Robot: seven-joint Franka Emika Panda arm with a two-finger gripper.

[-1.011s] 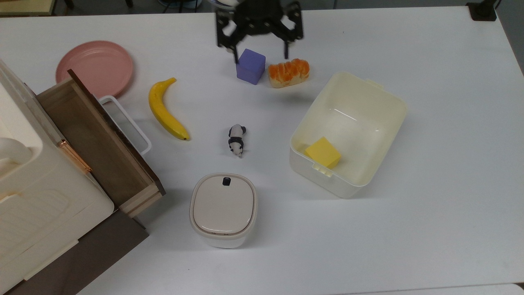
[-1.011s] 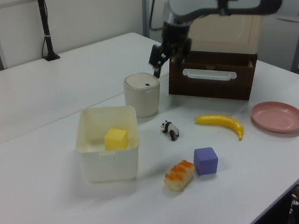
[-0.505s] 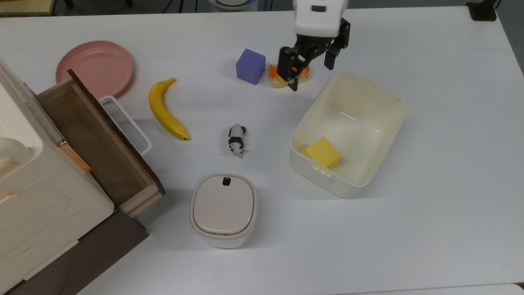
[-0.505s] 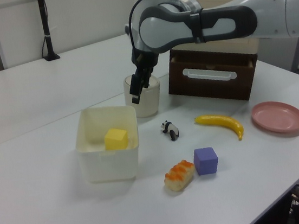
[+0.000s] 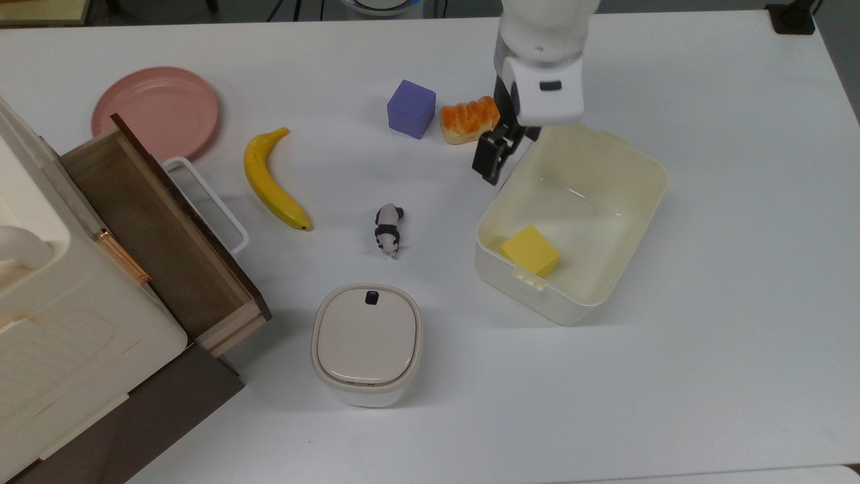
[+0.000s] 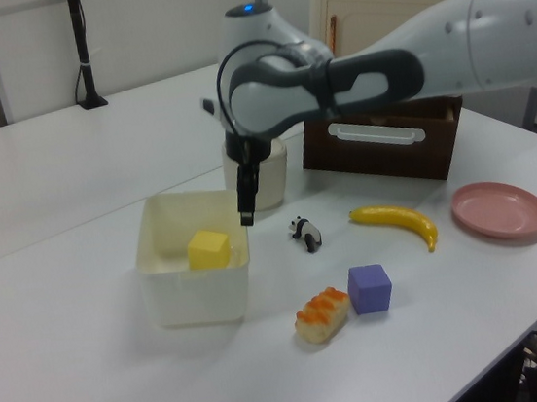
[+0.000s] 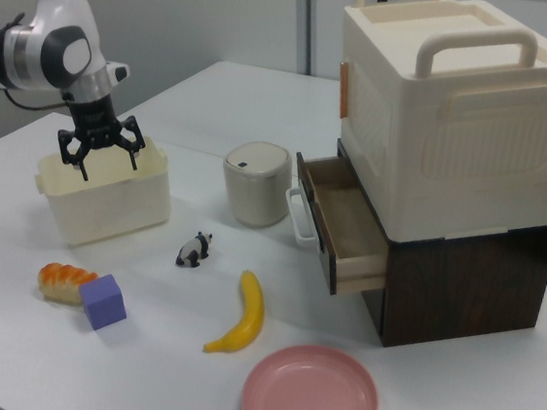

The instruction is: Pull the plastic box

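Plastic box (image 5: 625, 202): cream-white, lidless, rounded corners, yellowish interior, latch tab at rim, holding a yellow block (image 5: 530, 250). It sits right of the panda figure (image 5: 388, 229) in the top view. Hand (image 7: 99, 151) open above its rim. No legible markings.

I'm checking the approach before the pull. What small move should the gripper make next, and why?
Probably lower straight down: the open gripper hangs above the plastic box at its rim, one finger outside the wall, not yet gripping it.
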